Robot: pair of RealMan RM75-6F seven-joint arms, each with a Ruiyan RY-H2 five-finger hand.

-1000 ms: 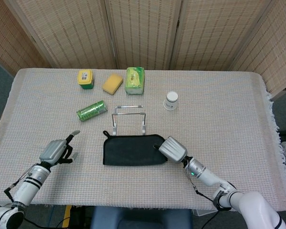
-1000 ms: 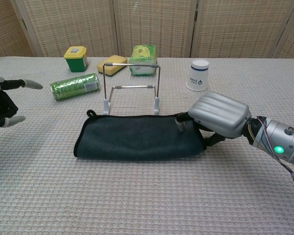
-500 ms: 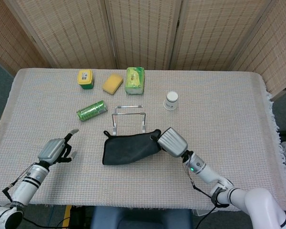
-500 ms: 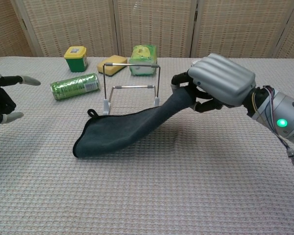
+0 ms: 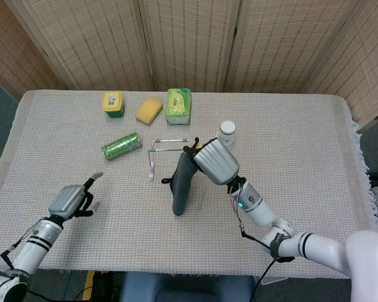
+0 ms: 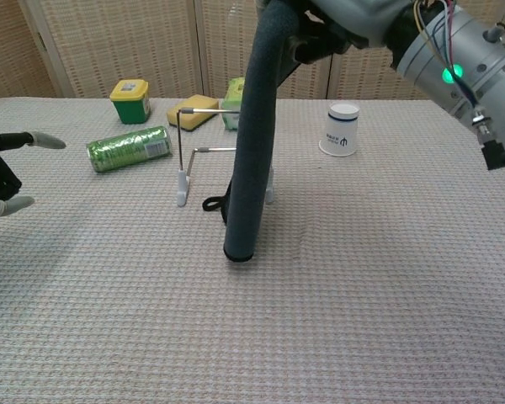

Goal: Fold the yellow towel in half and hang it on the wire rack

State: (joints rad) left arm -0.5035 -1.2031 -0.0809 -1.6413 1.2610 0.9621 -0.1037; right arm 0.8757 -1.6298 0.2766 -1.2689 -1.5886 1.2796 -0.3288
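Observation:
The towel (image 5: 183,181) is dark grey, not yellow, and folded into a long strip. My right hand (image 5: 215,162) grips its top end and holds it high, so it hangs straight down (image 6: 252,126). Its lower end reaches about table level, just in front of the wire rack (image 5: 167,154). The rack (image 6: 188,156) stands upright and bare, partly hidden behind the towel in the chest view. The right hand (image 6: 353,17) is cut off by the top edge there. My left hand (image 5: 69,199) rests near the table's front left, fingers apart, holding nothing (image 6: 0,172).
A green can (image 5: 121,145) lies left of the rack. Behind it stand a yellow-lidded tub (image 5: 113,104), a yellow sponge (image 5: 148,110) and a green tissue pack (image 5: 178,105). A white cup (image 5: 226,132) stands right of the rack, close behind my right hand.
My right hand has lifted the towel's end from the table up and back toward the rack; the towel went from lying flat to hanging vertically. The left hand stayed put.

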